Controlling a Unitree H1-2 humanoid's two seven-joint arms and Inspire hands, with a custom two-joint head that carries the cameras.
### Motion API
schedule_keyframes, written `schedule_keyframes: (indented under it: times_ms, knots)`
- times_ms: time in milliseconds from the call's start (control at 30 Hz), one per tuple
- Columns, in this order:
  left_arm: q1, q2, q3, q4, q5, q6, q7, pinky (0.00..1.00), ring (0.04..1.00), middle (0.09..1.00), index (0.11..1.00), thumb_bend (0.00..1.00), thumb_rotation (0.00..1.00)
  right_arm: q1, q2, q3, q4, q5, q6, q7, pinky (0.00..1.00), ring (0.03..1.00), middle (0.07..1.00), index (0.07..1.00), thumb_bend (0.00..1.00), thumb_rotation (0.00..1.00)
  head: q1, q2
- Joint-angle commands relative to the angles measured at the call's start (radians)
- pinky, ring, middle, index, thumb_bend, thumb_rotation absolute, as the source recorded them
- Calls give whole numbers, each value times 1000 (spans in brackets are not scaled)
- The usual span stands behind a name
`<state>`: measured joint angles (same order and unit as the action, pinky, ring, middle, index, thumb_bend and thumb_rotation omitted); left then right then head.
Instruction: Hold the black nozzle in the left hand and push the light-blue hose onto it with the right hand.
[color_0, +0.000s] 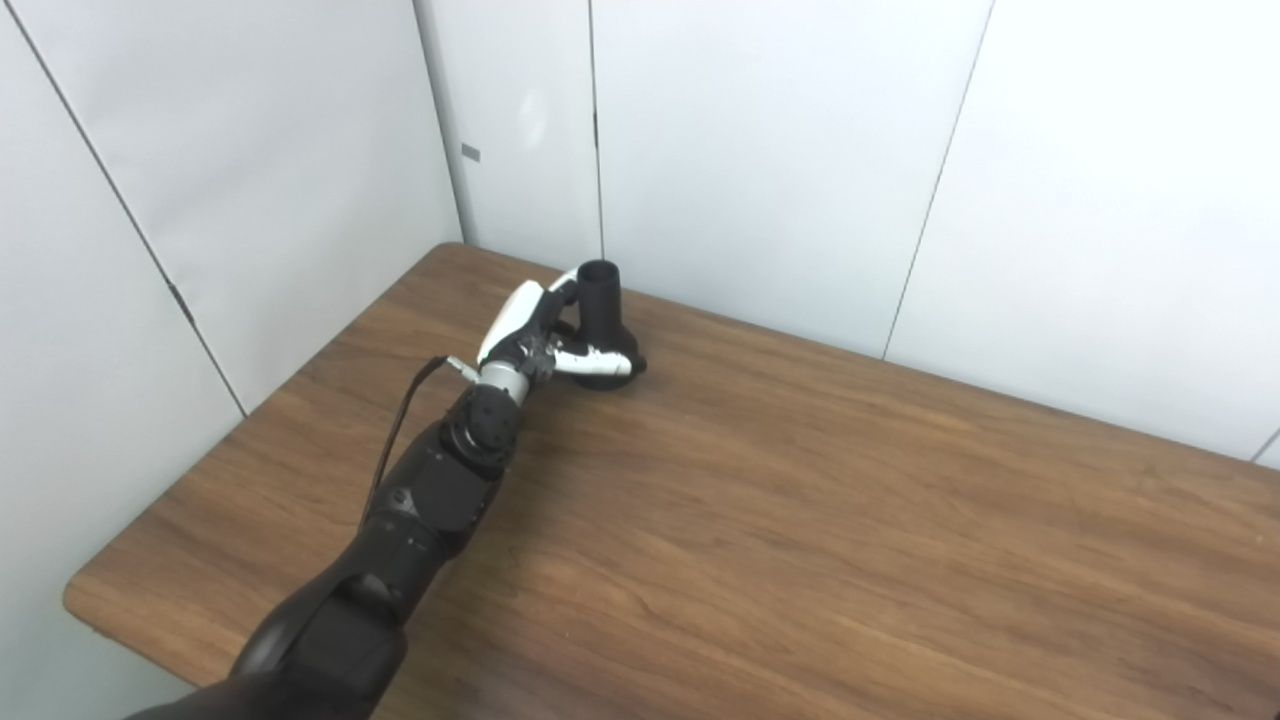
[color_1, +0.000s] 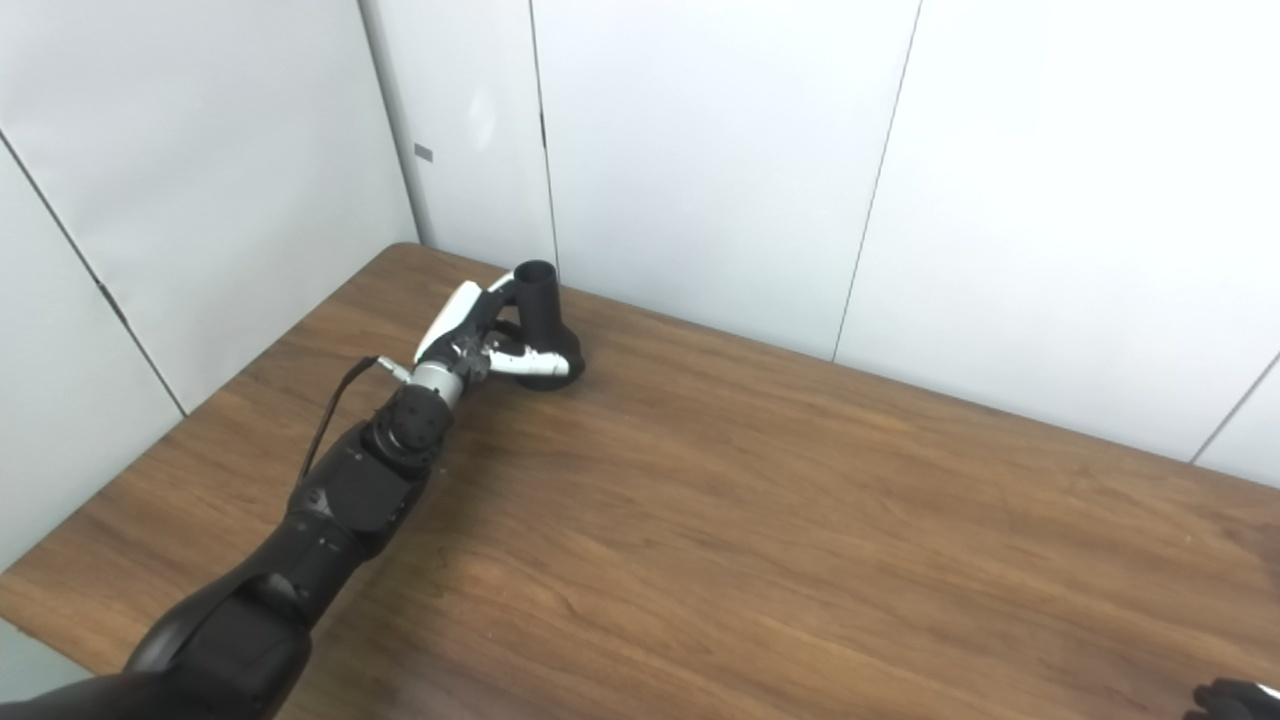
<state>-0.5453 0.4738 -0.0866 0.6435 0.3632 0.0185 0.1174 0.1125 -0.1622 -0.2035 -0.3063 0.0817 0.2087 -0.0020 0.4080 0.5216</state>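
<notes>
The black nozzle (color_0: 600, 300) stands upright on its wide base near the table's far left corner, its open mouth facing up. My left hand (color_0: 535, 335) wraps it from the left: the thumb (color_0: 600, 362) lies across the front of the base and the fingers (color_0: 562, 287) reach behind the neck, touching it. Only a dark sliver of my right hand (color_1: 1235, 695) shows at the bottom right corner, too little to read its state. No light-blue hose is in either view.
The wooden table (color_0: 800, 520) runs from the white wall panels (color_0: 760, 150) at the back to the near edge. A black cable (color_0: 400, 420) loops off the left wrist.
</notes>
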Motion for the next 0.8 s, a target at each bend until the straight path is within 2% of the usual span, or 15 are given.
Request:
schedule_keyframes:
  times_ms: [0, 100, 200, 433, 500, 600, 767]
  knots:
    - [24, 8, -34, 30, 43, 61, -18, 998, 893, 847, 884, 1000, 204, -14, -19, -7, -41, 7, -18, 7, 449, 579, 602, 556, 606, 466, -1, 1]
    - [19, 22, -93, 35, 129, 83, 7, 993, 875, 850, 879, 1000, 203, -14, -18, -7, -41, 8, -16, 7, 460, 588, 609, 559, 587, 457, -2, 1]
    - [9, 32, -147, 82, 195, 56, 50, 970, 859, 852, 868, 1000, 213, -13, -17, -7, -43, 6, -13, 7, 468, 595, 612, 562, 573, 455, -5, 4]
    - [23, 45, -215, 51, 267, 79, 51, 1000, 870, 871, 867, 1000, 261, -11, -20, -4, -41, 6, -23, 14, 484, 608, 621, 570, 529, 441, -7, 7]
    - [18, 48, -226, 74, 276, 64, 62, 1000, 876, 864, 867, 1000, 288, -11, -21, -2, -46, 0, -15, 12, 489, 613, 626, 574, 523, 443, -8, 7]
    - [20, 57, -233, 53, 274, 67, 45, 1000, 889, 850, 846, 1000, 305, -11, -19, -1, -48, -1, -9, 11, 489, 613, 624, 573, 532, 444, -9, 8]
    - [24, 52, -204, 43, 235, 59, 53, 1000, 883, 822, 782, 1000, 281, -11, -19, -2, -46, 10, -7, 15, 489, 615, 627, 575, 511, 428, -10, 8]
